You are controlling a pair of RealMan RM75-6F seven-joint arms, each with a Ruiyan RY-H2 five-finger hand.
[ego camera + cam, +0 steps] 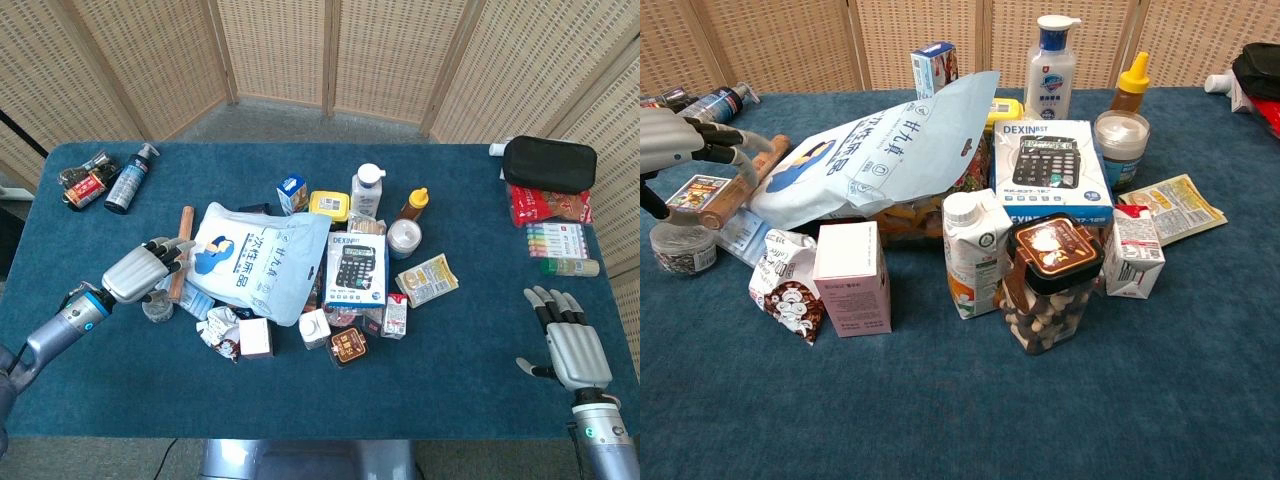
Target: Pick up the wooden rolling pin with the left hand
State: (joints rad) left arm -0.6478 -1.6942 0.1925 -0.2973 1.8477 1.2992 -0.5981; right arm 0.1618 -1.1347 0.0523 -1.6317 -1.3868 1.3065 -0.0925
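The wooden rolling pin [183, 228] lies on the blue table left of the pale blue bag [255, 260], running near to far. In the chest view the rolling pin [735, 190] shows at the left, partly behind fingers. My left hand [140, 269] is down at the pin's far half, fingers closing around it; the same left hand [680, 137] holds nothing. My right hand [572, 345] hovers open near the table's front right corner, far from the pile.
A small round tin [682, 246] and a card packet [695, 190] sit beside the pin. A dense pile fills the middle: calculator box [357, 268], milk carton [975, 250], pink box [852, 277], bottles. A dark spray bottle [130, 178] lies far left.
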